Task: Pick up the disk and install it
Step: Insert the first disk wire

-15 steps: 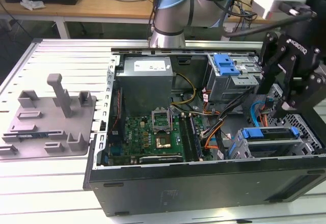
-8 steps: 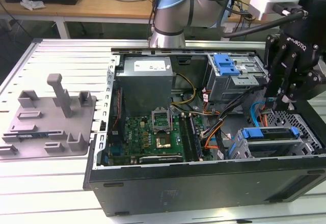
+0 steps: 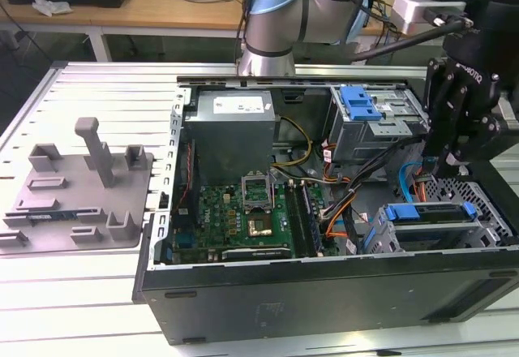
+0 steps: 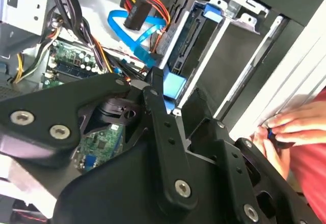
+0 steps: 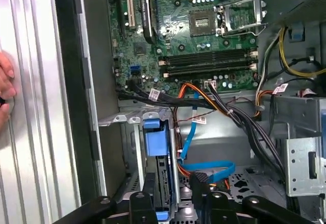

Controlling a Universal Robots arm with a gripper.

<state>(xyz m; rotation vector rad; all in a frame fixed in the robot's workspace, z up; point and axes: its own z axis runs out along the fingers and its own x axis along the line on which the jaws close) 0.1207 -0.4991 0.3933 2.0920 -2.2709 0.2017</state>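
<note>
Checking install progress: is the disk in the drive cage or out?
In: the disk stands slotted in the drive cage, blue carrier tab showing.

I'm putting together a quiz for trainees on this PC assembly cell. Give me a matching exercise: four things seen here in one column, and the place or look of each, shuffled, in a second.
Things
1. disk
2. fixture plate
3. motherboard
4. person's hand

Places
A. green, flat on the floor of the open case
B. in the drive cage, just below the pincer
C. outside the case, over the ribbed table
D. grey, with upright posts, at the exterior view's left

Pairs: 1-B, 2-D, 3-A, 4-C.
</note>
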